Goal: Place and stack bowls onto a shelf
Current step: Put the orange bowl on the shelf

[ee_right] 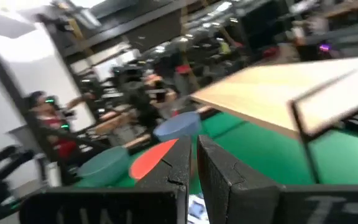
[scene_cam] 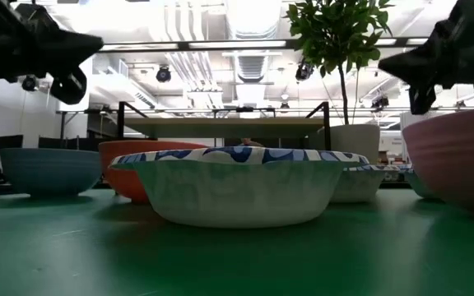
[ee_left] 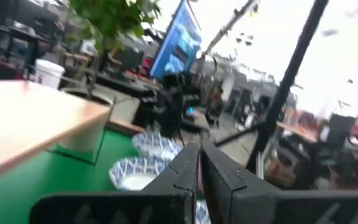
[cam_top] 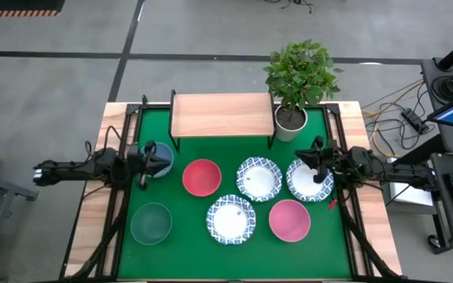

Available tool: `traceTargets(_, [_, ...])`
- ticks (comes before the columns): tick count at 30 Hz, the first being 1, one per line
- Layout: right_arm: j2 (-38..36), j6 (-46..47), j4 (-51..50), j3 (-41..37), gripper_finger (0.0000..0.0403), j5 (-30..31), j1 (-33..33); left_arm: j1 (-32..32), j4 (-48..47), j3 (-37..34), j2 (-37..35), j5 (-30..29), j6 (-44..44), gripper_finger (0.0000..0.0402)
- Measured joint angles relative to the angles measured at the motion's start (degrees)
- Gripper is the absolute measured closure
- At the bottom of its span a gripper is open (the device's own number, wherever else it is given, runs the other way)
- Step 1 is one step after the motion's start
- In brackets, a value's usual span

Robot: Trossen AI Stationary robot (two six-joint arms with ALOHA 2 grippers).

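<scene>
Looking down, nothing is on the shelf yet. All seven bowls sit on the green surface in front of it: the blue bowl, the red bowl, the teal bowl, the pink bowl and three white bowls with blue rims.

The left hand hangs over the blue bowl with its fingers pressed together and nothing in them. The right hand hangs over the white bowl nearest the plant, fingers almost together, also holding nothing.

Things could go wrong from here. The bowls sit close to each other, so a hand coming down with its fingers together may bump a rim and push one bowl into the next. The plant pot stands just beside the shelf, so the right arm may knock it.

From the top I cannot tell how high each hand is above its bowl. In the low view the front bowl hides much of the space under the shelf.
</scene>
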Motion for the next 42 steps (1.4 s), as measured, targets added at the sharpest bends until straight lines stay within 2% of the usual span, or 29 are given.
traceTargets(6, [0.04,-2.49,8.68,0.00,0.0385,-2.18,0.37,-0.07,4.88,0.00,-0.04,-0.63,-1.89,0.0402])
traceTargets(12, [0.67,-4.21,10.12,0.00,0.0385,-1.66,0.37,-0.58,6.51,-0.48,0.92,-0.88,-8.25,0.0402])
traceTargets(17, [3.67,-5.82,13.88,0.00,0.0385,-1.11,0.37,-1.16,14.45,-0.48,4.86,-0.85,-5.95,0.0402])
traceTargets(22, [10.89,-7.84,23.79,0.00,0.0385,-1.13,0.39,-1.16,21.67,-0.48,11.50,-1.26,-1.66,0.0402])
traceTargets(26, [18.95,-10.42,33.47,0.06,0.0385,-1.11,0.39,-1.16,21.42,0.20,16.47,-1.44,0.12,0.0402])
traceTargets(29, [25.26,-10.90,36.86,2.21,0.0385,-1.11,0.39,-1.16,21.02,1.57,19.28,-1.45,1.20,0.0402])
traceTargets(32, [32.04,-12.25,36.60,6.39,0.0385,-1.11,0.39,-1.11,15.47,4.81,20.49,-2.07,2.13,0.0402])
traceTargets(36, [41.00,-15.36,36.56,12.18,0.0385,-1.11,0.39,-1.13,-5.82,13.52,20.43,-3.18,4.77,0.0402])
traceTargets(39, [47.18,-15.74,35.01,16.72,0.0385,-1.16,0.39,-1.25,-21.07,19.62,20.84,-8.31,4.89,0.0402])
traceTargets(42, [52.33,-15.82,30.75,22.63,0.0385,-1.24,0.51,-1.26,-30.10,23.54,20.98,-11.94,5.03,0.0402])
